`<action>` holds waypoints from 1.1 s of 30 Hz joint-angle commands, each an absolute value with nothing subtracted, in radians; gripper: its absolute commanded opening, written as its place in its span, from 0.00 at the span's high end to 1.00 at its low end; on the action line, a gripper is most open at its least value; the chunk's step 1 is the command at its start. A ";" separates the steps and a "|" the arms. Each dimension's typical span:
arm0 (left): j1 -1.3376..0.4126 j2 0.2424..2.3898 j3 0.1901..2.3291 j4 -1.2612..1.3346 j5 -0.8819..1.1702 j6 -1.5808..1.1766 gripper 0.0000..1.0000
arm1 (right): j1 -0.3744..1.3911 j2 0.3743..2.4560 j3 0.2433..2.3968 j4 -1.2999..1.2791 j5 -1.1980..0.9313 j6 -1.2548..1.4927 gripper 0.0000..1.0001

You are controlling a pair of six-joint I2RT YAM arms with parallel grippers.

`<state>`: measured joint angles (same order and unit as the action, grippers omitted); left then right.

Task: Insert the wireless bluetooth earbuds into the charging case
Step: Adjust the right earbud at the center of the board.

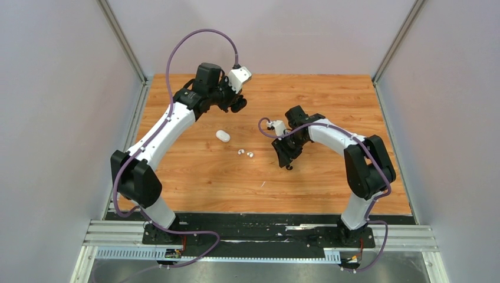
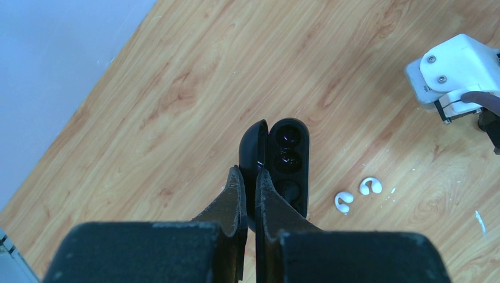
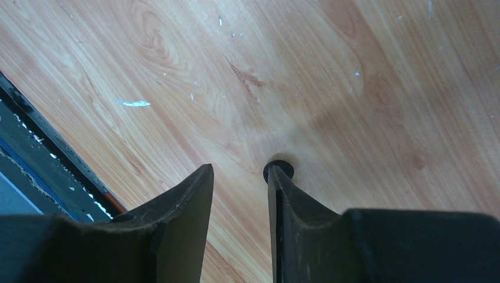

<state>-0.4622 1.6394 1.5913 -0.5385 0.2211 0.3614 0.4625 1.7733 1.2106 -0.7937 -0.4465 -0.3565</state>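
Earbuds [image 1: 240, 151] mostly remain out, I judge. Left tool [image 2: 248, 177] clamps the open black case [image 2: 289, 159] over the bench's [image 1: 330, 100] back half, just left of centre; whether its wells are filled is unclear. The white case [image 1: 222, 135] and two white buds [image 2: 343, 201] lie mid-bench. One black bud [image 3: 278, 170] sits just beside the open right tool [image 3: 239, 177].

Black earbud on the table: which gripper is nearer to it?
Right. The right gripper, open, has the black earbud beside one fingertip. The left gripper is far off across the table, shut on the open black charging case.
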 commanded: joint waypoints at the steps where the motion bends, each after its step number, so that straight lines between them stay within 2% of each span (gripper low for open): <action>1: -0.463 1.583 1.597 -0.514 0.208 0.358 1.00 | 0.471 1.791 1.232 -0.762 -0.443 -0.301 0.62; 10: -0.463 1.586 1.600 -0.512 0.202 0.362 1.00 | 0.485 1.790 1.206 -0.754 -0.356 -0.316 0.57; 18: -0.463 1.589 1.602 -0.514 0.197 0.369 1.00 | 0.485 1.799 1.205 -0.758 -0.351 -0.318 0.63; 33: -0.462 1.604 1.612 -0.512 0.188 0.365 1.00 | 0.485 1.787 1.180 -0.764 -0.314 -0.331 0.63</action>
